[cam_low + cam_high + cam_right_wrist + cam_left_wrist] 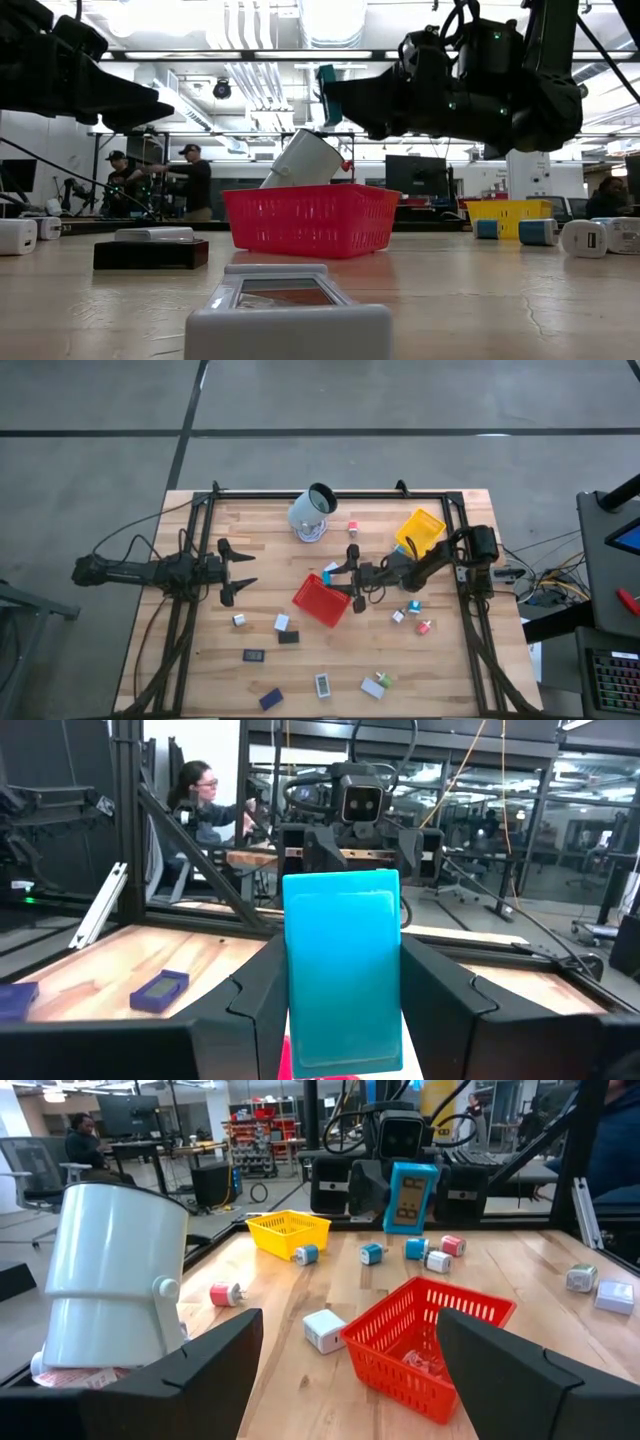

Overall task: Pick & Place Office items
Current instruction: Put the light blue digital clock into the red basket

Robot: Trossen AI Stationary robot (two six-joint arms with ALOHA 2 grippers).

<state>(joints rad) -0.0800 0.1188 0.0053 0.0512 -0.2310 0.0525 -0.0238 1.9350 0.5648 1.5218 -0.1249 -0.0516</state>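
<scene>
High view: the right gripper (pixel 352 572), fingers clamped on a teal flat rectangle (pixel 343 970), hovers over the red mesh tray (pixel 322 600). The yellow tray (pixel 420 530) sits near the table's far edge. The left gripper (pixel 240 571) waits, fingers apart.

A red tray (pixel 322 601) sits near the middle of the wooden table (pixel 200 670), turned at an angle. A yellow tray (pixel 420 529) lies at the far right, also turned askew, well apart from the red one. A pale cup (pixel 312 513) stands at the far side, left of the yellow tray, tilted with its mouth up. In the room beyond the table, two people (pixel 160 180) in dark clothes stand at a bench.
</scene>
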